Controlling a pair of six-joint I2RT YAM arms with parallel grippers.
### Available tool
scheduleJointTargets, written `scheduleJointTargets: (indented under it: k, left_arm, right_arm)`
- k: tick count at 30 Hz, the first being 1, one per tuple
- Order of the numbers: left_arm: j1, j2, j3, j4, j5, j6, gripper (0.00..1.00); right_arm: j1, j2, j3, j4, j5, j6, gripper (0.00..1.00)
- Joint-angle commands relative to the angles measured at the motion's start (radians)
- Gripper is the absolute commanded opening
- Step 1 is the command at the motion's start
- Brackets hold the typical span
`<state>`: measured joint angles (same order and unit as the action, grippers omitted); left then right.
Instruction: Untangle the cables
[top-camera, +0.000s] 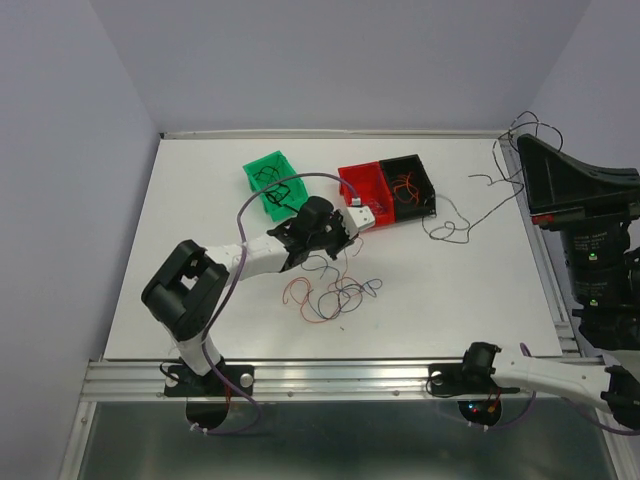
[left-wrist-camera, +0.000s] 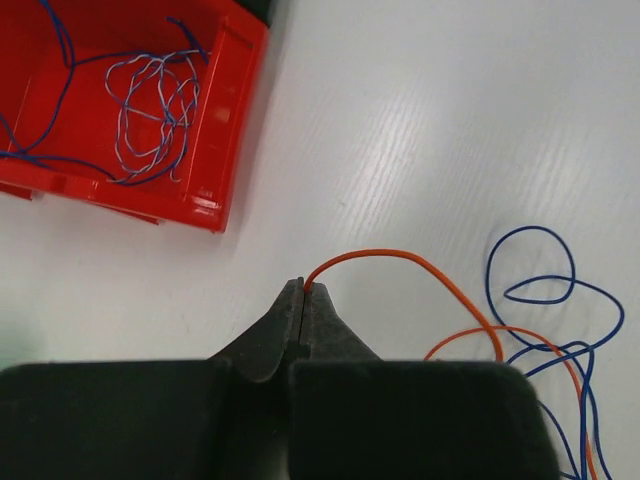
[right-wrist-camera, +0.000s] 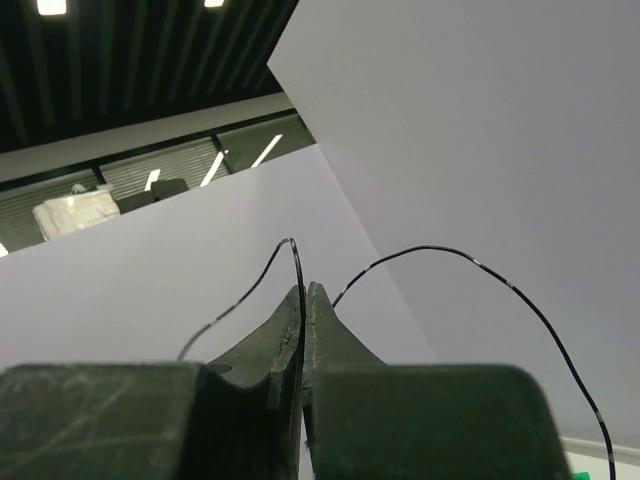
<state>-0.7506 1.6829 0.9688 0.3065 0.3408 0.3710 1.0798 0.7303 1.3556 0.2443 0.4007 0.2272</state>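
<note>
**Top view.** Left arm: elbow folded at the near left, forearm reaching right over the middle of the tabletop (top-camera: 200, 230). The left pincer (top-camera: 338, 243) is down at the far edge of the loose tangle of cables (top-camera: 335, 295). Right arm: runs along the near rail, then rises at the right edge. The right pincer (top-camera: 523, 140) is held high. A black wire (top-camera: 470, 215) trails from its tip down to the tabletop, right of the black bin (top-camera: 408, 185).

**Left wrist.** Left pincer (left-wrist-camera: 303, 292): jaws pressed together, nipping the end of an orange wire (left-wrist-camera: 400, 257). This wire arcs right and down into the blue wires (left-wrist-camera: 545, 290) lying on the tabletop. The red bin (left-wrist-camera: 225, 120) is up-left, apart from the tips.

**Right wrist.** Right pincer (right-wrist-camera: 305, 292): aimed up at the wall, jaws closed on the black wire (right-wrist-camera: 450, 252). The wire curves away on both sides of the tips.
</note>
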Motion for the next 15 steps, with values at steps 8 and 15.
scheduleJointTargets:
  k: [8, 15]
  left_arm:
    - [0.031, -0.15, -0.036, 0.035, 0.012, 0.069, 0.56]
    - [0.197, -0.334, -0.102, 0.081, 0.13, -0.036, 0.99]
  right_arm:
    - [0.002, 0.135, 0.099, -0.122, 0.024, 0.001, 0.01]
    - [0.0, 0.262, 0.143, -0.12, 0.082, -0.067, 0.0]
